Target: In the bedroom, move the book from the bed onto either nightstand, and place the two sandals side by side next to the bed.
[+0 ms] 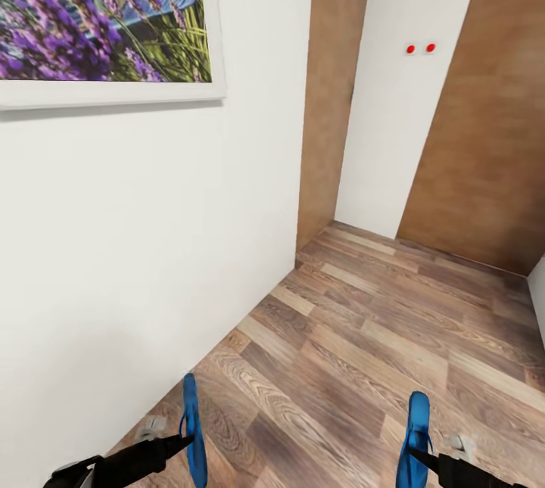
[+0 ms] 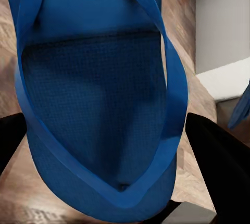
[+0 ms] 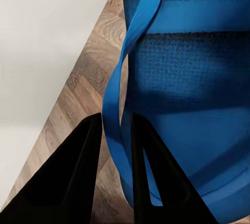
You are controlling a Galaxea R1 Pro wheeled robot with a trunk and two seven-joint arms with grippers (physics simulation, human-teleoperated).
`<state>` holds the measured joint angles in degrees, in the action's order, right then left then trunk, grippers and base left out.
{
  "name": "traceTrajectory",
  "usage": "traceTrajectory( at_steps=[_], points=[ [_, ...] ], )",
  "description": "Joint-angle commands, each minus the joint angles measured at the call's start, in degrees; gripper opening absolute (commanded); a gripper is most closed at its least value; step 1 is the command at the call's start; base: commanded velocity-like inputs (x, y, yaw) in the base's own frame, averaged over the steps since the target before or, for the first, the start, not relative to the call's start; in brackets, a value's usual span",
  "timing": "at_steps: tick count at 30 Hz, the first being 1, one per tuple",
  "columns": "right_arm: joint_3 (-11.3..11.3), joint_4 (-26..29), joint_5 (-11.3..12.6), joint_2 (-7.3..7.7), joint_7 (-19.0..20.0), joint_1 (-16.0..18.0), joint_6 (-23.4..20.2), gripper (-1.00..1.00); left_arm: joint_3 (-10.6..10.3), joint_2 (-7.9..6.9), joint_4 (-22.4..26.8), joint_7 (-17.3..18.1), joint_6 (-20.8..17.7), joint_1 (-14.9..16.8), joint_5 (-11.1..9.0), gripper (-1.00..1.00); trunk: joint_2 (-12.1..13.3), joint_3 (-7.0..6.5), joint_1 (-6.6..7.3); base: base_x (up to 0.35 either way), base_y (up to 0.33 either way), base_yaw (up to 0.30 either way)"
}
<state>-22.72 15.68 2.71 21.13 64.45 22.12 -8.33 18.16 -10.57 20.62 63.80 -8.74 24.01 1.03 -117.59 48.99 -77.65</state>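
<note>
Each of my grippers carries one bright blue sandal above the wood-plank floor point(image 1: 363, 337). My left gripper point(image 1: 182, 440) is shut on the left sandal point(image 1: 193, 435), which hangs edge-on close to the white wall. In the left wrist view that sandal point(image 2: 94, 94) lies between the black fingers point(image 2: 219, 166). My right gripper point(image 1: 415, 455) is shut on the right sandal point(image 1: 416, 427). The right wrist view has its fingers point(image 3: 73, 177) pinching the thong strap point(image 3: 117, 125) of that sandal point(image 3: 192, 78). Bed, book and nightstand are out of view.
A white wall with a framed lavender picture point(image 1: 106, 11) runs close along my left. Ahead, brown wooden doors point(image 1: 484, 132) flank a white wall section carrying two red dots point(image 1: 420, 48). Open floor stretches ahead and to the right.
</note>
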Motion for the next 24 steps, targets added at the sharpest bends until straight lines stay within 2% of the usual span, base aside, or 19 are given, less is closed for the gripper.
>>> traceTrajectory(
  at_steps=[1, 8, 11, 18, 20, 24],
  points=[
    [-0.22, -1.07, 0.38, 0.02, 0.33, 0.03, -0.16, -1.00, 0.41, -0.02, -2.35, -0.93, 1.57, 0.07, 0.03, -1.00, -0.02, 0.04, 0.01, 0.000, 0.000, 0.195],
    [-0.22, -4.26, 0.38, -0.03, 0.32, 0.03, 0.78, -1.00, 0.33, -0.19, -12.34, -8.10, 9.68, 0.07, 0.11, -1.00, -0.02, 0.04, 0.01, 0.000, 0.000, 0.197],
    [-0.22, -5.28, 0.37, -0.03, 0.32, 0.03, 2.39, -1.00, 0.33, -0.24, -15.32, -9.60, 12.53, 0.07, 0.11, -1.00, -0.02, 0.04, 0.01, 0.000, 0.000, 0.205],
    [-0.22, -5.93, 0.37, -0.04, 0.32, 0.03, 3.18, -1.00, 0.30, -0.39, -16.62, -10.16, 13.88, 0.07, 0.11, -1.00, -0.02, 0.04, 0.01, 0.000, 0.000, 0.208],
    [-0.22, -8.21, 0.37, -0.04, 0.32, -0.03, 3.44, -1.00, 0.30, -0.41, -16.65, -10.18, 13.91, 0.07, 0.11, -1.00, -0.02, 0.04, 0.01, 0.000, 0.000, 0.215],
    [-0.22, -11.18, 0.37, -0.04, 0.32, -0.05, 6.83, -1.00, 0.30, -0.41, -16.66, -10.18, 13.93, 0.07, 0.11, -1.00, -0.02, -0.04, 0.01, 0.000, 0.000, 0.228]
  ],
)
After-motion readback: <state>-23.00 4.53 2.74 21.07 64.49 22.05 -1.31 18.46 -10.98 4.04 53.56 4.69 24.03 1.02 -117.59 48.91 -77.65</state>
